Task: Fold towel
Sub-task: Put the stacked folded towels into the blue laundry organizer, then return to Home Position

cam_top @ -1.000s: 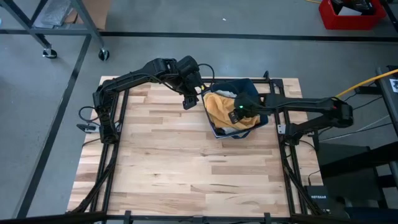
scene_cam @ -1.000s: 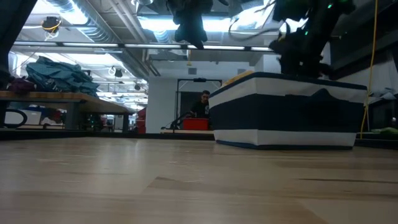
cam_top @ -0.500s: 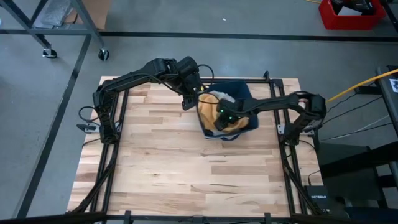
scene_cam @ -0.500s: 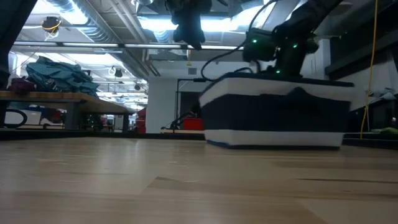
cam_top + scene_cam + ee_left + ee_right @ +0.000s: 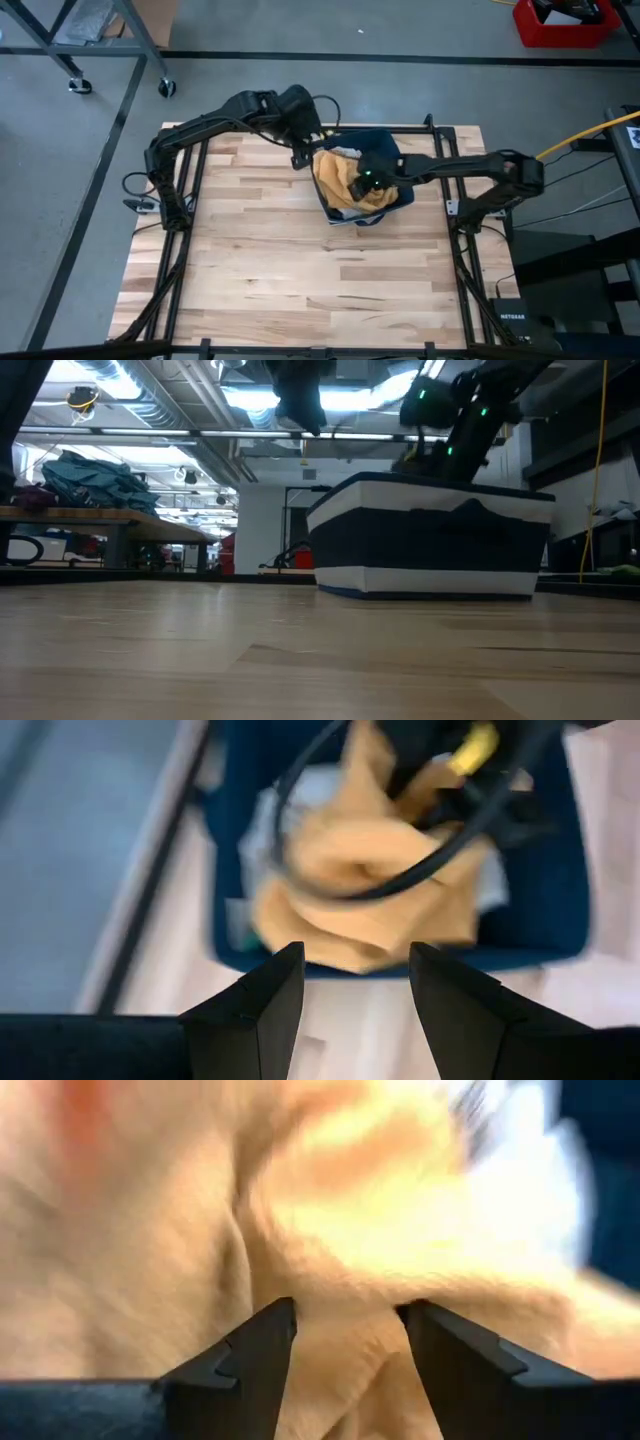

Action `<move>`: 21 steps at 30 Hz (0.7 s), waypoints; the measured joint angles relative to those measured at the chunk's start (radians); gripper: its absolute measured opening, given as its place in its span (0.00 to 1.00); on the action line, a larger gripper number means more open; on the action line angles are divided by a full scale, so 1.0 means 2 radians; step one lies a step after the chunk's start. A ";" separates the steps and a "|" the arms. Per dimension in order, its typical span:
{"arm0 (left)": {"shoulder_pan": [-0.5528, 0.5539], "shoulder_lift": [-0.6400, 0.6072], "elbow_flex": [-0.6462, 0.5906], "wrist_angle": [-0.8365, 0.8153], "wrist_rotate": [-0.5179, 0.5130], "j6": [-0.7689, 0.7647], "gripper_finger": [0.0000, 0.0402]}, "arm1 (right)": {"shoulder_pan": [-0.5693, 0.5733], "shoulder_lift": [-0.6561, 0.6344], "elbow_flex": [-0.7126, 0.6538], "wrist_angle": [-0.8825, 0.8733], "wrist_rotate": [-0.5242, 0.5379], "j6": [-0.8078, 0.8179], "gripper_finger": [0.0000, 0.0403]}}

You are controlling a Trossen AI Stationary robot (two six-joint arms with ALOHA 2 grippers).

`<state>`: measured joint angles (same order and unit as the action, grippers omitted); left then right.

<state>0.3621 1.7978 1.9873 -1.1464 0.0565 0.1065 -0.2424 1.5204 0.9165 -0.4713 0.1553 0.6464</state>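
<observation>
A yellow towel (image 5: 340, 175) lies crumpled in a navy-and-white basket (image 5: 400, 145) that stands on the table's far middle (image 5: 430, 535). My right gripper (image 5: 360, 186) reaches down into the basket, open, with its fingertips at a raised fold of the towel (image 5: 330, 1210). My left gripper (image 5: 298, 158) hangs open above the table just beyond the basket's left wall, well above it in the low view (image 5: 300, 415). Nothing is between its fingers (image 5: 355, 960). The left wrist view looks down on the towel (image 5: 370, 870) and my right arm's cable. My right gripper (image 5: 345, 1315) comes slanting down from the table's right side, its open fingers on either side of a raised fold of the towel (image 5: 340, 1285). Whether the fingertips (image 5: 280, 1320) touch the cloth, I cannot tell. The towel lies slack in the basket.
A white cloth (image 5: 530, 1170) lies under the towel at the basket's far side. The wooden table (image 5: 300, 270) stretches bare toward its near edge. Black frame rails (image 5: 190, 190) run along the table's left and right sides.
My right gripper has gone down into the basket and toward the table's left, onto the towel. The basket has slid a little toward the table's left edge. My left gripper has stayed above the basket's left wall.
</observation>
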 joint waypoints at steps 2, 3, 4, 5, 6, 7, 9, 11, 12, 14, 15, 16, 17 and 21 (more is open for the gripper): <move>0.003 -0.012 0.000 0.017 -0.023 0.000 0.43 | 0.000 -0.031 0.000 0.000 0.021 0.000 0.50; 0.005 -0.019 0.000 0.025 -0.029 0.002 0.43 | 0.000 -0.045 0.000 0.000 0.031 0.000 0.50; 0.006 -0.027 0.000 0.030 -0.033 0.005 0.43 | 0.000 -0.060 0.000 0.002 0.042 0.000 0.50; 0.007 -0.037 0.000 0.035 -0.033 0.009 0.43 | 0.000 -0.076 0.000 0.001 0.047 -0.001 0.50; 0.008 -0.045 0.000 0.039 -0.034 0.014 0.43 | 0.000 -0.090 0.000 0.002 0.051 -0.001 0.50; 0.010 -0.056 0.000 0.043 -0.033 0.016 0.43 | 0.000 -0.106 0.001 0.006 0.054 -0.003 0.50; 0.009 -0.080 0.000 0.043 -0.034 0.019 0.43 | 0.000 -0.137 0.001 0.010 0.058 -0.015 0.50; 0.009 -0.107 0.000 0.039 -0.034 0.023 0.43 | 0.000 -0.170 0.001 0.017 0.058 -0.035 0.50; 0.009 -0.121 0.000 0.034 -0.034 0.023 0.43 | 0.000 -0.188 0.001 0.019 0.057 -0.043 0.50; 0.008 -0.148 0.000 0.025 -0.034 0.024 0.43 | 0.000 -0.223 0.001 0.030 0.057 -0.056 0.50; 0.006 -0.161 0.000 0.021 -0.034 0.024 0.43 | 0.000 -0.241 0.001 0.033 0.058 -0.063 0.50; 0.005 -0.174 0.000 0.019 -0.034 0.024 0.43 | 0.000 -0.258 0.001 0.035 0.058 -0.068 0.50; 0.003 -0.188 0.000 0.014 -0.034 0.024 0.43 | 0.000 -0.274 0.001 0.039 0.058 -0.075 0.50; -0.009 -0.238 0.000 -0.026 -0.034 0.014 0.43 | 0.000 -0.339 0.002 0.036 0.057 -0.105 0.50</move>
<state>0.3445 1.3227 1.9873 -1.1977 -0.0119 0.1354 -0.2421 0.8426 0.9202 -0.4001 0.2696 0.4364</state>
